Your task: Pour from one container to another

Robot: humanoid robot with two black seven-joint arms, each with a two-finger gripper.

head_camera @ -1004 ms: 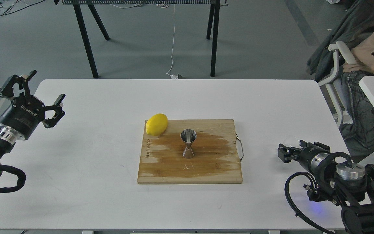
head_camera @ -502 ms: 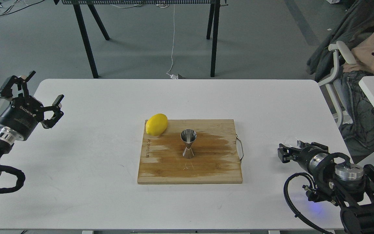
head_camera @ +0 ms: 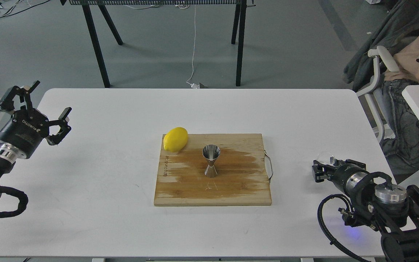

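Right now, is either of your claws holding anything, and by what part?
Left gripper is open, empty. Right gripper sits at the small glass cup; whether it grips it cannot be told.

Shiny steel jigger (head_camera: pixel 211 160) on a stained, matt wooden board (head_camera: pixel 231 189).

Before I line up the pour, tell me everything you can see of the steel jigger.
The jigger is shiny steel, hourglass-shaped: two cones joined at a narrow waist. It stands upright near the middle of the wooden cutting board, open mouth up, on a darker stained patch. The lemon lies apart, behind to its left. Nothing else touches it.
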